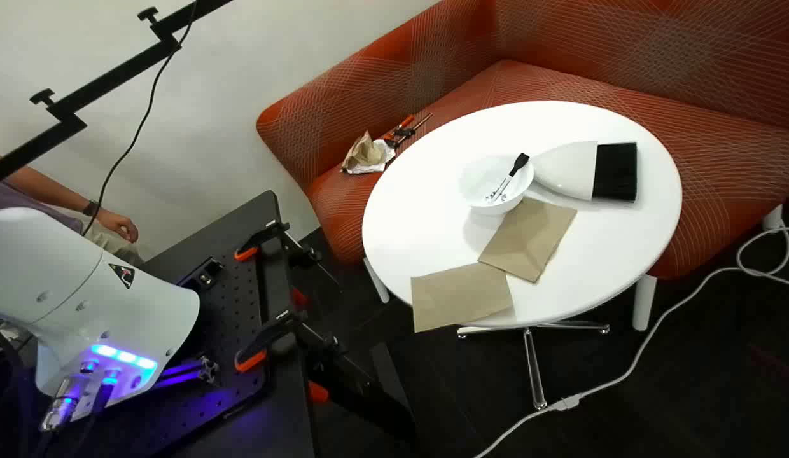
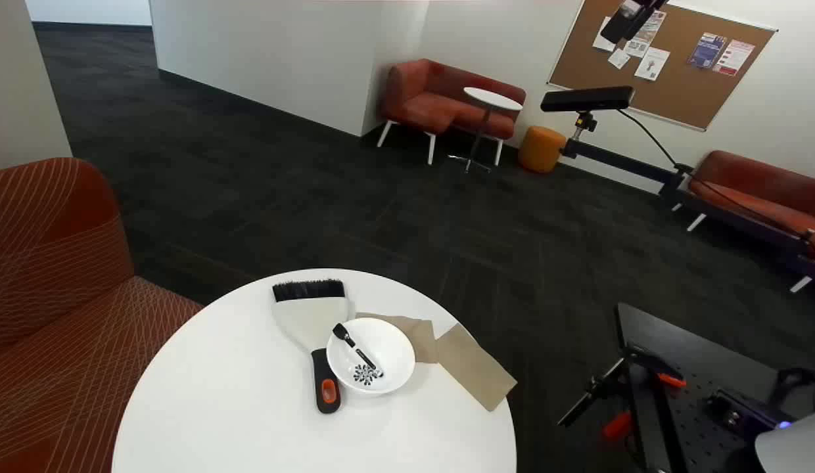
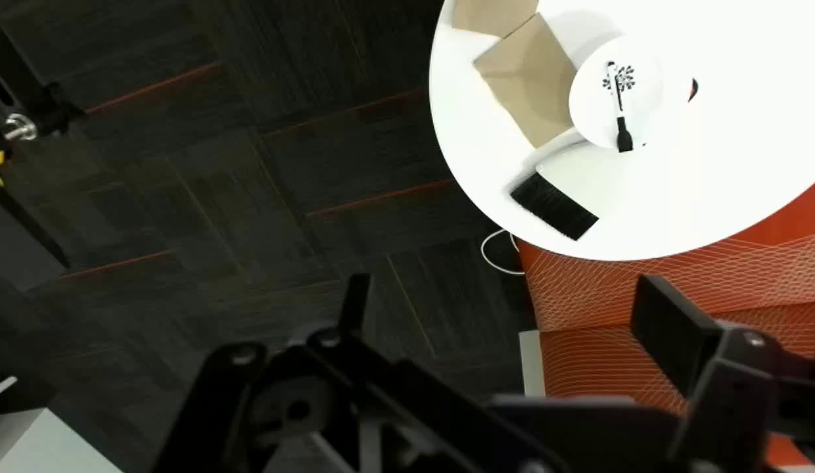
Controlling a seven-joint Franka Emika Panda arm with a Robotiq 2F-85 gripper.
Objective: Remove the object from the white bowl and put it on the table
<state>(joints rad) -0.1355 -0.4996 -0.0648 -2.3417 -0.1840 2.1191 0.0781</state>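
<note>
The object is a thin stick with a black head and a dark-and-white handle. It lies in the white bowl with its head resting on the rim in both exterior views (image 1: 519,163) (image 2: 344,336) and in the wrist view (image 3: 624,135). The white bowl (image 1: 490,207) (image 2: 399,351) (image 3: 586,98) stands upright on the round white table (image 1: 413,216) (image 2: 210,394) (image 3: 743,171). My gripper (image 3: 503,286) is open and empty, its fingers wide apart in the wrist view. The bowl appears above the fingers there, apart from them. The gripper is not clearly visible in the exterior views.
A wide brush (image 1: 569,166) (image 2: 307,318) (image 3: 555,203) lies against the bowl. Brown paper sheets (image 1: 461,296) (image 2: 474,368) (image 3: 532,82) lie beside it. A red sofa (image 1: 719,159) borders the table. A person's arm (image 1: 108,219) shows behind the robot base (image 1: 114,305).
</note>
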